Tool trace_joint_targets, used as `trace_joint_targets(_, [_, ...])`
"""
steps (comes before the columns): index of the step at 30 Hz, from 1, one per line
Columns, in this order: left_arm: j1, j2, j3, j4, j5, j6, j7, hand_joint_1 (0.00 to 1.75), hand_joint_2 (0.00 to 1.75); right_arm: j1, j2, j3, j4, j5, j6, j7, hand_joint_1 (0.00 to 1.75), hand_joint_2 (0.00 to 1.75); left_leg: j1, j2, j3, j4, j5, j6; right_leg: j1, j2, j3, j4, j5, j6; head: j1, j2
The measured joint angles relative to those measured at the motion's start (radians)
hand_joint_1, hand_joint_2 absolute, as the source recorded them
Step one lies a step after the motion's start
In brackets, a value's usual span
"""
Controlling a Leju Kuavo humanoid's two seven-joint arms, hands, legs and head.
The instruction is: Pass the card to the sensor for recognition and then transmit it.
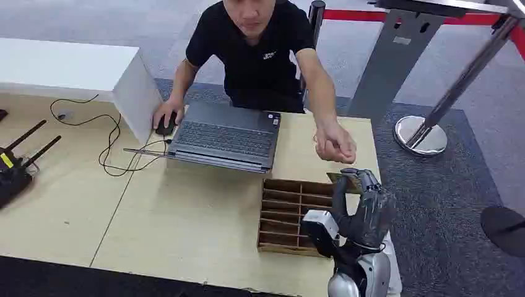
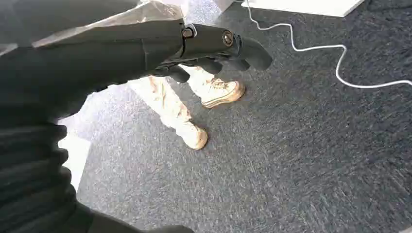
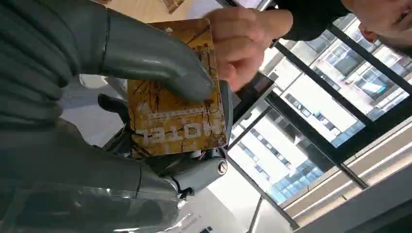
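My right hand [image 1: 362,207] is raised over the table's right edge, just right of a slotted wooden card rack [image 1: 286,216]. It holds a golden-brown card [image 3: 175,92] between thumb [image 3: 155,56] and fingers; the card's edge [image 1: 342,179] pokes out at the fingertips. A person's hand [image 1: 335,143] hovers just beyond the card, and in the right wrist view the person's fingers [image 3: 238,46] are at the card's far edge. My left hand [image 2: 209,48] hangs over grey carpet with fingers curled and nothing in it.
A person in black sits behind an open laptop [image 1: 226,136], one hand on a mouse [image 1: 164,125]. A white box [image 1: 74,71], black cables [image 1: 114,145] and a black antenna device [image 1: 15,167] lie left. A barrier post base [image 1: 421,135] stands right of the table.
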Motion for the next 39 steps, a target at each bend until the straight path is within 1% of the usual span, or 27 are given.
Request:
trace_joint_targets(12, [0.000, 0.000, 0.000, 0.000, -0.005, 0.000, 0.003, 0.00, 1.75, 0.006, 0.000, 0.000, -0.001, 0.010, 0.000, 0.005, 1.75, 1.75, 0.000, 0.000, 0.000, 0.000, 0.000, 0.000, 0.000, 0.000, 0.000, 0.000, 0.000, 0.000, 0.000, 0.000])
trace_joint_targets(19, [0.002, 0.000, 0.005, 0.000, -0.021, 0.000, 0.010, 0.00, 1.75, 0.037, 0.000, -0.010, -0.019, 0.026, -0.001, 0.021, 1.75, 1.75, 0.000, 0.000, 0.000, 0.000, 0.000, 0.000, 0.000, 0.000, 0.000, 0.000, 0.000, 0.000, 0.000, 0.000])
trace_joint_targets(27, [0.005, 0.000, 0.027, 0.000, -0.029, 0.000, 0.016, 0.00, 1.75, 0.081, 0.011, -0.080, -0.036, 0.005, -0.001, -0.026, 1.75, 1.75, 0.000, 0.000, 0.000, 0.000, 0.000, 0.000, 0.000, 0.000, -0.001, 0.000, 0.000, 0.000, 0.000, 0.000])
trace_joint_targets(39, [0.006, 0.000, 0.054, 0.000, -0.045, 0.000, 0.028, 0.00, 1.75, 0.104, 0.032, -0.170, -0.039, 0.034, -0.001, -0.023, 1.75, 1.75, 0.000, 0.000, 0.000, 0.000, 0.000, 0.000, 0.000, 0.000, -0.001, 0.000, 0.000, 0.000, 0.000, 0.000])
